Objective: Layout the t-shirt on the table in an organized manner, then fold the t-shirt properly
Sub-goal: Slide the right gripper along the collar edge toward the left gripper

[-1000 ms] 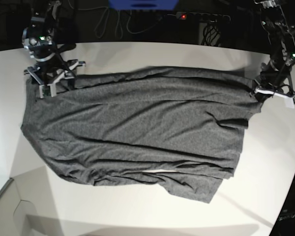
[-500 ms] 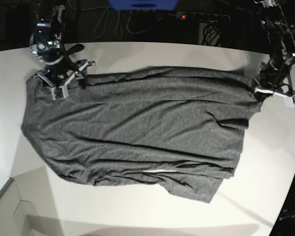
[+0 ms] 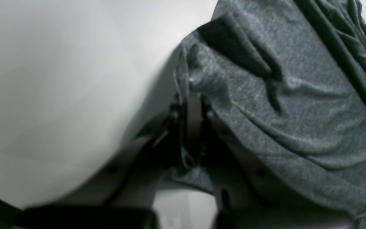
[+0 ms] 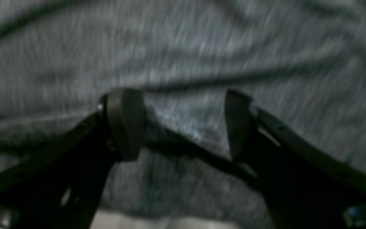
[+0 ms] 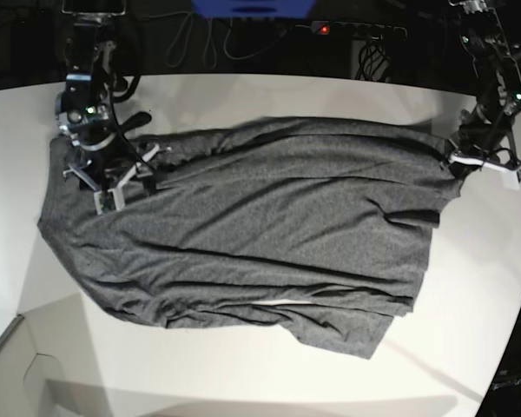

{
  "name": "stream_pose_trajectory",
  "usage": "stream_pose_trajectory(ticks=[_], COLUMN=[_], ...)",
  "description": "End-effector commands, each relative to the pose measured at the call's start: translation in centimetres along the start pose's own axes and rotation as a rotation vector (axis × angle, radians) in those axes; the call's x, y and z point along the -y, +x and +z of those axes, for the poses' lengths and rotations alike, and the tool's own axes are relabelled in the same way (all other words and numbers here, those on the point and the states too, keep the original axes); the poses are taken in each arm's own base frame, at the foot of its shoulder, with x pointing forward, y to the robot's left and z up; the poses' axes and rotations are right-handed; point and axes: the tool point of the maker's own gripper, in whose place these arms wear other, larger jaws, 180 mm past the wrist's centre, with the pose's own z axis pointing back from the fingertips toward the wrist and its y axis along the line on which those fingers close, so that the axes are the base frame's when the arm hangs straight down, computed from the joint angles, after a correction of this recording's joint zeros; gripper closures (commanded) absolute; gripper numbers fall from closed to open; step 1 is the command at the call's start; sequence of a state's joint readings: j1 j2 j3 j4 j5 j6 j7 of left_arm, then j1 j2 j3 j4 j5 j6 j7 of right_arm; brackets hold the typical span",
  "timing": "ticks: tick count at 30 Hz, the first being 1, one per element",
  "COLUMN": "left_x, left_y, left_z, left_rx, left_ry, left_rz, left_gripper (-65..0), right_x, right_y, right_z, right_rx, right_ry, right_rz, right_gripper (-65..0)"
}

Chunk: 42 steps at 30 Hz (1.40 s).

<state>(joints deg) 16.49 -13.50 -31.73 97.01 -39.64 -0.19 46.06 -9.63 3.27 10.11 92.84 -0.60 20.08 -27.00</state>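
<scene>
The dark grey t-shirt (image 5: 243, 226) lies spread across the white table (image 5: 469, 295), wrinkled along its near hem. At the shirt's right edge, my left gripper (image 5: 458, 165) is shut on a pinch of fabric. The left wrist view shows that gripper (image 3: 187, 127) pinching the shirt's hem (image 3: 297, 111) well above the table (image 3: 75, 95). Above the shirt's upper left part, my right gripper (image 5: 126, 181) hangs open. In the right wrist view its fingers (image 4: 122, 124) stand wide apart over the blurred shirt (image 4: 183, 47), with nothing between them.
A power strip with a red light (image 5: 326, 29) and cables lie behind the table's far edge, next to a blue object (image 5: 252, 7). The table's curved edge runs down the right side (image 5: 512, 347). A grey panel (image 5: 0, 347) sits at the lower left.
My right gripper has moved from the shirt's far left corner toward the near side and over the fabric, still open. The left gripper and the shirt have not moved.
</scene>
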Motion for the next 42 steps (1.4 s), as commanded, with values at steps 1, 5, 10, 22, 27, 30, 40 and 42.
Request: stream_pose_trajectory(ticks=[1,5,10,22,27,30,40,42], left_x=[0.2,0.2,0.3,0.5,0.5,0.5,0.5,0.5], left_y=[1.4,1.4,1.4,1.6,1.6,1.6,1.4,1.4], left_z=[0.3,0.3,0.3,0.2,0.2,0.2,0.2,0.2], left_rx=[0.044,0.044,0.043,0.049,0.048,0.048,0.046,0.046], left_ry=[-0.011,-0.011,-0.011,-0.016,-0.017,-0.017,-0.016,-0.016], left_rz=[-0.015,-0.015,-0.013,-0.014,-0.012,-0.011,-0.008,-0.008], left_gripper=[0.0,0.0,0.0,0.0,0.0,0.0,0.0,0.0], right_x=[1.8,4.1,2.1,-2.5,-3.2,-3.9,-5.5,-5.6], right_y=[1.9,2.6,1.4,-2.3,-2.3,-2.0,-2.2,-2.7], right_z=[0.2,0.6,2.5,4.7,4.5,4.4,4.2,4.0], right_rx=[0.06,0.082,0.069,-0.007,-0.007,-0.003,-0.005,-0.02], right_ry=[-0.057,-0.14,-0.083,0.025,0.04,0.058,0.086,0.088], right_rz=[-0.021,-0.064,-0.011,0.028,0.027,0.031,-0.002,-0.006], right_gripper=[-40.7,-40.8,-40.8,-40.6,-40.6,-39.4,-34.4,-34.4])
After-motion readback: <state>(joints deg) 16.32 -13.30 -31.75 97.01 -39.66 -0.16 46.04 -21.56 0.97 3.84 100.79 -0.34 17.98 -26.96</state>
